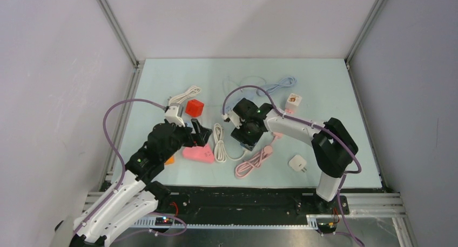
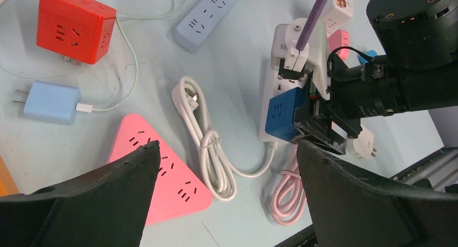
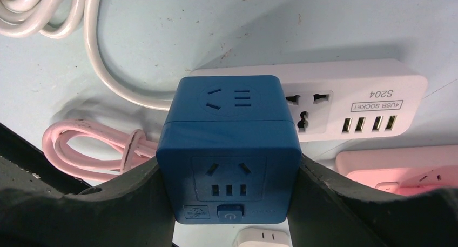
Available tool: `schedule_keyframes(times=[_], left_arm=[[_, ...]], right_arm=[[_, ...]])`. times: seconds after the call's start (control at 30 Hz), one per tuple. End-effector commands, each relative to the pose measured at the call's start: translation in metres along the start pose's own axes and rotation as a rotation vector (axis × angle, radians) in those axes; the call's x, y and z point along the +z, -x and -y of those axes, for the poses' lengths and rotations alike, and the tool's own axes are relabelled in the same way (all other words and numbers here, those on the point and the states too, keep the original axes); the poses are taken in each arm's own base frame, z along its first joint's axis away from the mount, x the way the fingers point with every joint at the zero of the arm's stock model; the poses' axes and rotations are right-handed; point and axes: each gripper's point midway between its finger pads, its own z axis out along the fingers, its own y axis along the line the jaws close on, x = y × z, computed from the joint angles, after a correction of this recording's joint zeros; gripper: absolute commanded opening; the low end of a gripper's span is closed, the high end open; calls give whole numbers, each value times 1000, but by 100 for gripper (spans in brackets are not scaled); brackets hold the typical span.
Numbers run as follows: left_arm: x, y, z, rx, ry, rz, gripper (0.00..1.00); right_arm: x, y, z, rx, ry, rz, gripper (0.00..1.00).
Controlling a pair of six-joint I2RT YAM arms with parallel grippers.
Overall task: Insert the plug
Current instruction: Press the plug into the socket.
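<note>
My right gripper [image 3: 229, 206] is shut on a blue cube plug adapter [image 3: 229, 149], one finger on each side face. The cube sits over the left end of a white power strip [image 3: 351, 104] with universal sockets and USB ports; I cannot tell whether its prongs are in. In the left wrist view the blue cube [image 2: 281, 114] covers the near end of the white strip [image 2: 278, 82]. My left gripper [image 2: 227, 147] is open and empty, above the table left of the cube. In the top view the right gripper [image 1: 246, 129] is mid-table and the left gripper [image 1: 199, 134] is beside it.
A pink triangular strip [image 2: 156, 171] lies under my left finger. A white coiled cable [image 2: 213, 149] and a pink cable [image 2: 289, 195] lie nearby. A red cube socket [image 2: 75, 25], light blue charger [image 2: 51, 102] and light blue strip [image 2: 208, 14] lie farther off. A white charger [image 1: 297, 162] sits near the front right.
</note>
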Motion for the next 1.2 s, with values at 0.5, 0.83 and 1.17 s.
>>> schedule_keyframes(times=[0.5, 0.83, 1.17], left_arm=[[-3, 4, -8, 16, 32, 27, 100], [-2, 3, -11, 19, 43, 28, 100], [-3, 5, -10, 19, 43, 30, 100]], right_arm=[[55, -55, -17, 2, 60, -336, 0], [73, -55, -25, -29, 57, -416, 0], [72, -46, -19, -16, -3, -394, 10]])
